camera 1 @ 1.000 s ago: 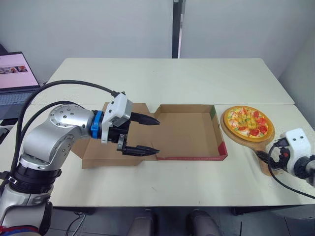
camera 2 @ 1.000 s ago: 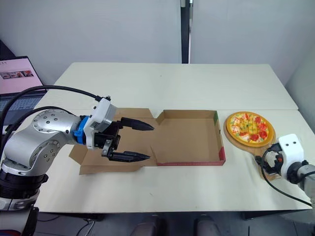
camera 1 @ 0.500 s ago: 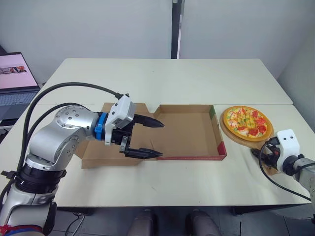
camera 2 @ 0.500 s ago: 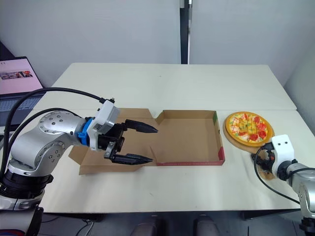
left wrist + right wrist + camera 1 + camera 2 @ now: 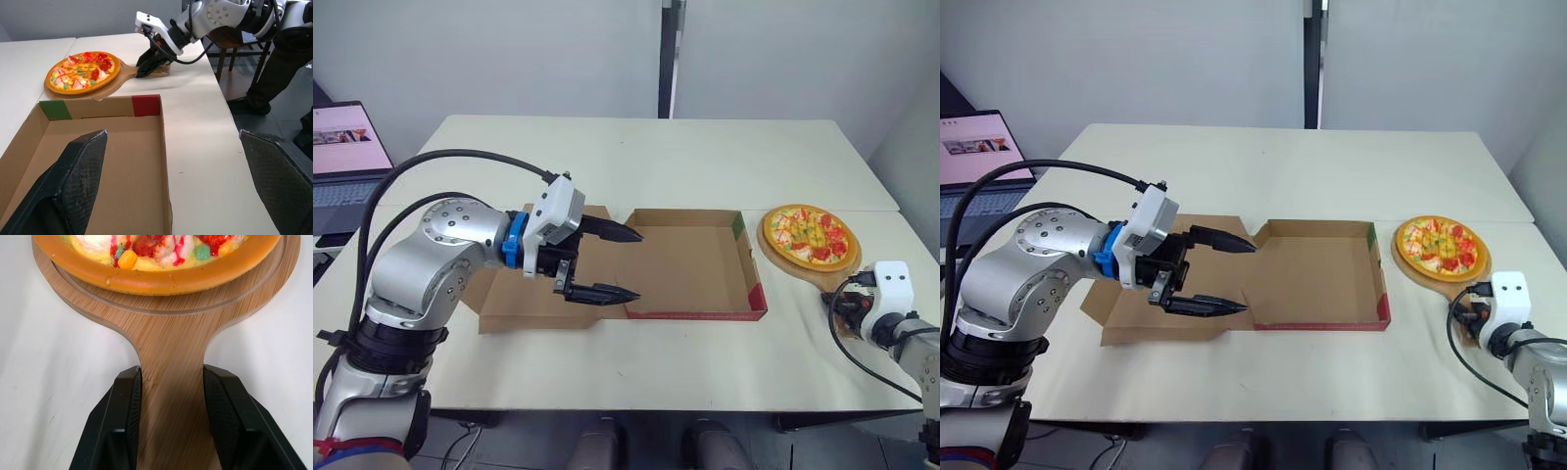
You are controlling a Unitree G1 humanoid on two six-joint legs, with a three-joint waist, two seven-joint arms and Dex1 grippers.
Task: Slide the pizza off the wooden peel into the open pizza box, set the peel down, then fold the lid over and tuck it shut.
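Currently right gripper [image 5: 172, 377] clamped on the handle of the round wooden peel [image 5: 171, 333], fingers flush on both edges, colourful topped pizza [image 5: 808, 235] on its disc, just right of the open brown cardboard pizza box [image 5: 750, 276], left gripper [image 5: 636, 263] spread wide, empty, over the box's left edge.

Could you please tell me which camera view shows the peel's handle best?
The right wrist view: the peel handle is close and unobstructed, gripped by the right gripper. The left wrist view has it half hidden beneath that gripper; the eye views show a sliver of it.
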